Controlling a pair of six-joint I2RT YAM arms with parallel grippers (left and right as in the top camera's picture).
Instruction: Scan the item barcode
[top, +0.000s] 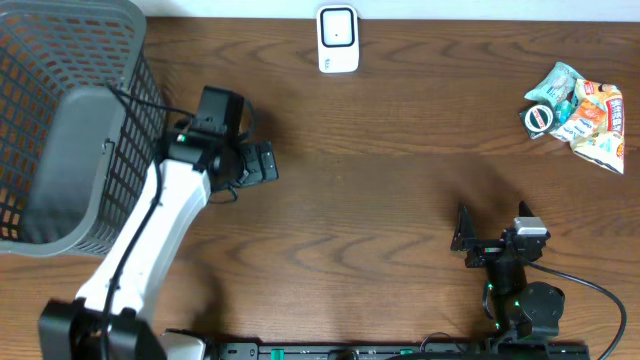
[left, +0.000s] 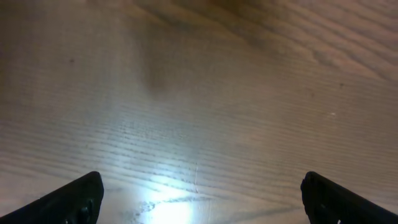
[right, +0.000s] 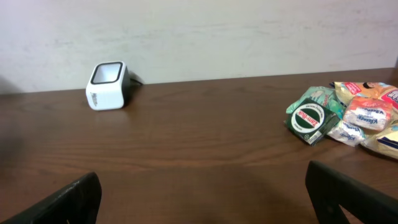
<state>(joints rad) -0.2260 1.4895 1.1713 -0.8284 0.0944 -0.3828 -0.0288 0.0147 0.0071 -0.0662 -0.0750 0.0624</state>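
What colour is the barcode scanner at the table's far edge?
White, with a dark window on the scanner; the right wrist view shows it best.

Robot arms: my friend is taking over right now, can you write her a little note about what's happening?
Left pincer: open, empty, over bare table beside the gray basket.
Right pincer: open, empty, at the near right edge, facing the far wall.
White scanner: standing at the far edge, middle.
Snack packets: piled at the far right, a green one nearest the scanner.
Done: nothing picked up or scanned as far as can be seen.
Left: grab a packet, probably with the right arm, and show its barcode to the scanner.
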